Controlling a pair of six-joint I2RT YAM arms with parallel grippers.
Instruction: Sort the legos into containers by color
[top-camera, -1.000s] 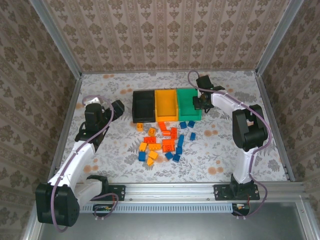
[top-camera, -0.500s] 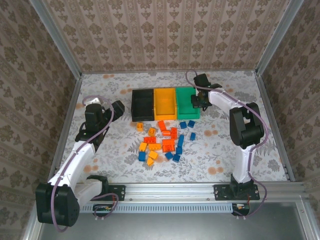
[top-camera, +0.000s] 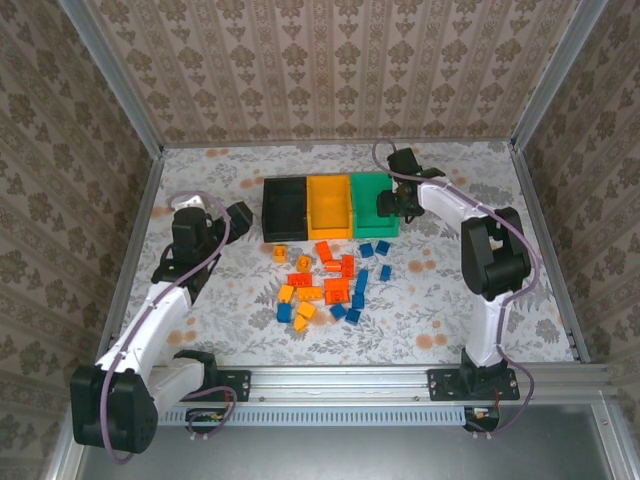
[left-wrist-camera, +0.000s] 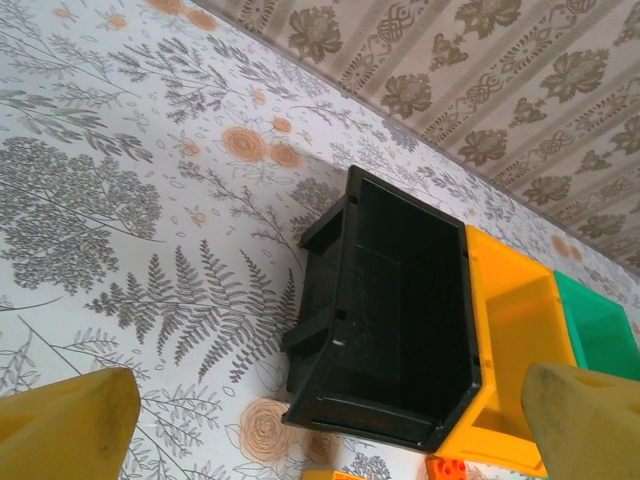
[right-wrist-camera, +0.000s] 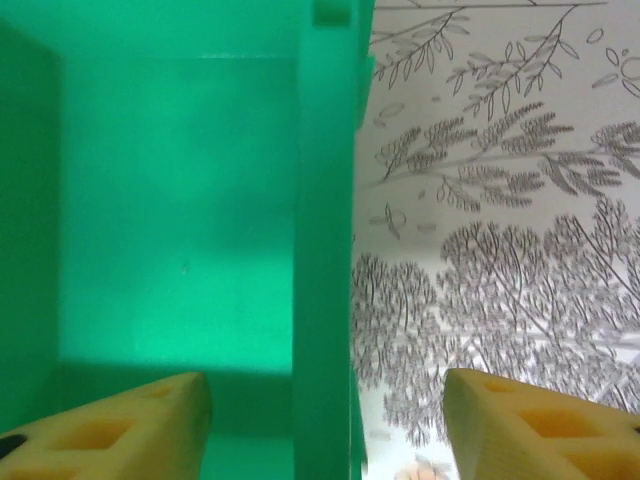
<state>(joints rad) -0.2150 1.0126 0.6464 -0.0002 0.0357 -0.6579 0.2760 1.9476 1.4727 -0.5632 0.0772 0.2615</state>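
1. yellow-padded left gripper (top-camera: 240, 212) hung over the floral table (top-camera: 200, 190), just left of the black bin (top-camera: 288, 210), its fingers (left-wrist-camera: 65, 428) spread wide and holding nothing.
2. the black bin, the yellow-orange bin (top-camera: 331, 210) and the green bin (top-camera: 368, 212) stood joined in a row at the table's far middle.
3. legos (top-camera: 335, 290) in yellow-orange, red-orange and blue lay scattered on the table just in front of the bins.
4. right gripper (top-camera: 386, 203) was spread wide and empty, straddling the green bin's right wall.
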